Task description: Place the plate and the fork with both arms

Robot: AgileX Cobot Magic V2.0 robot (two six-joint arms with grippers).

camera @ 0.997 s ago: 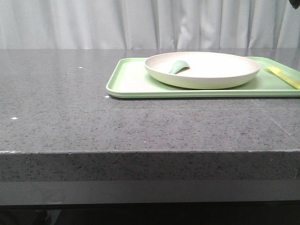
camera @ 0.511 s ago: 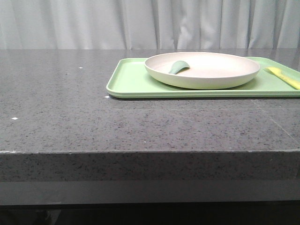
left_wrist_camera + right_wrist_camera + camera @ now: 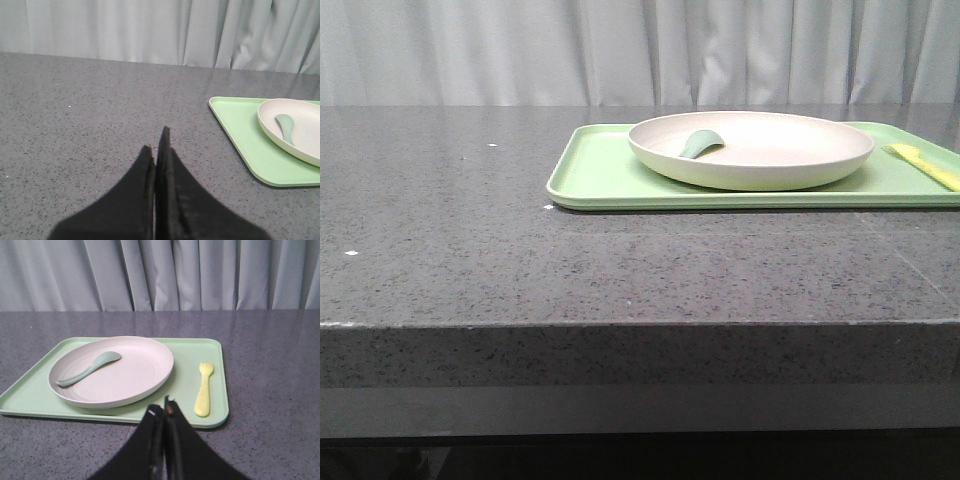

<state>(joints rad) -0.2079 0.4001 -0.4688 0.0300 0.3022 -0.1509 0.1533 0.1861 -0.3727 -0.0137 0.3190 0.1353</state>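
Fork (image 3: 204, 389) on tray (image 3: 218, 405), just beyond pressed-together right fingers (image 3: 172, 427).

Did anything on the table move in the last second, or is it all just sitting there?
Only a dark shape at the top right corner of the front view a second ago has gone. Nothing was picked up or let go. The plate sits on the green tray with the grey-green spoon in it, and the fork lies beside it, all unmoved.

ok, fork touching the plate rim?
Apart. The right wrist view shows a clear strip of green tray between the fork and the plate; the fork lies flat on the tray beside it.
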